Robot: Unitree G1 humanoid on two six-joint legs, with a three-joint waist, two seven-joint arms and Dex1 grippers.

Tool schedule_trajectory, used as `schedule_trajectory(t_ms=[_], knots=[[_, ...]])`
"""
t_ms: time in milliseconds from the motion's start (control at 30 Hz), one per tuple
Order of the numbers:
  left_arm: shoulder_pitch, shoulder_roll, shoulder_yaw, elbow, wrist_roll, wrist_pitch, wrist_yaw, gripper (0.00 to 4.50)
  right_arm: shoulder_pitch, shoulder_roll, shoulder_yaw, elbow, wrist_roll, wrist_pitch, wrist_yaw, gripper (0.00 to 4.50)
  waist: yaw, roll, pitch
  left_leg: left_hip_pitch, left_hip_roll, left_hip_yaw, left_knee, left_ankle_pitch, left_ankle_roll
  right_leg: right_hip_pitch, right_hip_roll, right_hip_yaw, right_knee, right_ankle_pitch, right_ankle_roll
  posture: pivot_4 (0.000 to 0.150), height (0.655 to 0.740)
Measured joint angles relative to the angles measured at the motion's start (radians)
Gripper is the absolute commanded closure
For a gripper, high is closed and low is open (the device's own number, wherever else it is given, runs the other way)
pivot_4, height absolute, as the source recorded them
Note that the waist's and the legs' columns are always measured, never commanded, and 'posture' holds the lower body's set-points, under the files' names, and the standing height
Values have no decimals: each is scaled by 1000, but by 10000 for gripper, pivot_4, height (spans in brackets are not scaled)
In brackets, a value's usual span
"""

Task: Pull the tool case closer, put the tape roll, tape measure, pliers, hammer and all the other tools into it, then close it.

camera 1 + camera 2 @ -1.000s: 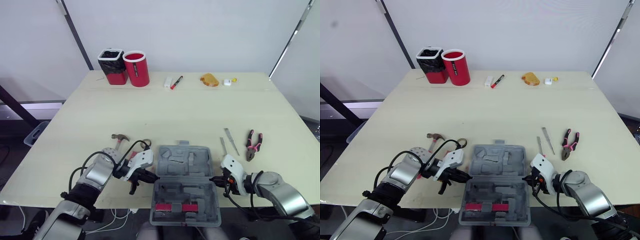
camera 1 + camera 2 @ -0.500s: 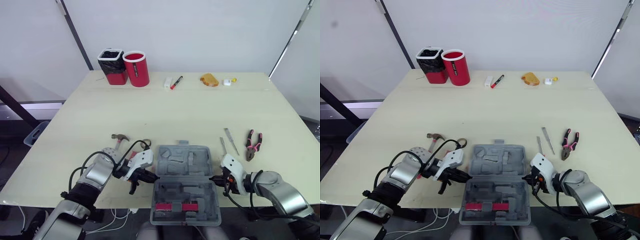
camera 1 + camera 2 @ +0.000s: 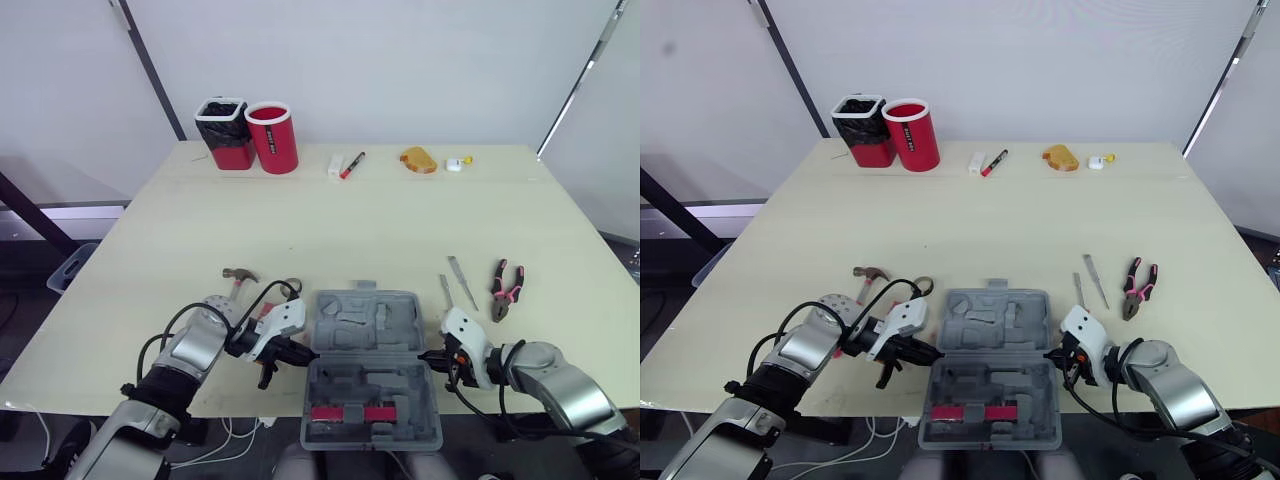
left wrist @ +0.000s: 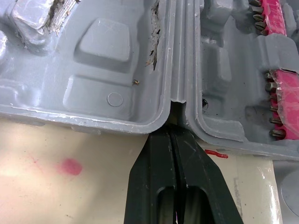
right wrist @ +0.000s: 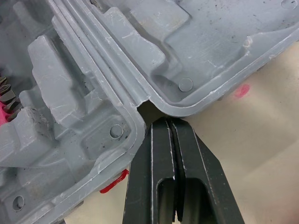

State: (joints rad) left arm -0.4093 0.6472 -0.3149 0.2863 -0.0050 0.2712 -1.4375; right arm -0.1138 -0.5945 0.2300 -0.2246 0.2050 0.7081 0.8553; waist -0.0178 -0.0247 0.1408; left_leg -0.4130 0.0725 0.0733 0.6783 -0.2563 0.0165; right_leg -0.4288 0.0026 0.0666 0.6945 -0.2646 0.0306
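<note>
The grey tool case (image 3: 365, 322) lies open at the table's near edge, its near half (image 3: 371, 404) with red bit strips hanging over the edge. My left gripper (image 3: 304, 355) is shut, its tips pushed into the hinge notch (image 4: 176, 108) on the case's left side. My right gripper (image 3: 429, 357) is shut too, with its tips in the right hinge notch (image 5: 148, 108). A hammer (image 3: 240, 276) lies left of the case. Pink-handled pliers (image 3: 506, 289) and two slim metal tools (image 3: 461, 282) lie to its right.
At the table's far side stand a black-lined red bin (image 3: 224, 132) and a red cup (image 3: 274, 137). Further right along that edge are a white block (image 3: 335, 165), a red marker (image 3: 352, 165), a yellow-orange object (image 3: 419, 159) and a small white piece (image 3: 456, 164).
</note>
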Motion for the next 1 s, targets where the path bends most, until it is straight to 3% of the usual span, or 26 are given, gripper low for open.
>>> schedule_trajectory(t_ms=[1000], knots=[[-3, 47, -4, -41, -7, 38, 10, 44436, 22, -42, -34, 0, 29, -10, -15, 45000, -1, 0, 0, 0, 0, 0, 0, 0, 0, 0, 1, 0, 0, 0, 0, 1500, 7400]])
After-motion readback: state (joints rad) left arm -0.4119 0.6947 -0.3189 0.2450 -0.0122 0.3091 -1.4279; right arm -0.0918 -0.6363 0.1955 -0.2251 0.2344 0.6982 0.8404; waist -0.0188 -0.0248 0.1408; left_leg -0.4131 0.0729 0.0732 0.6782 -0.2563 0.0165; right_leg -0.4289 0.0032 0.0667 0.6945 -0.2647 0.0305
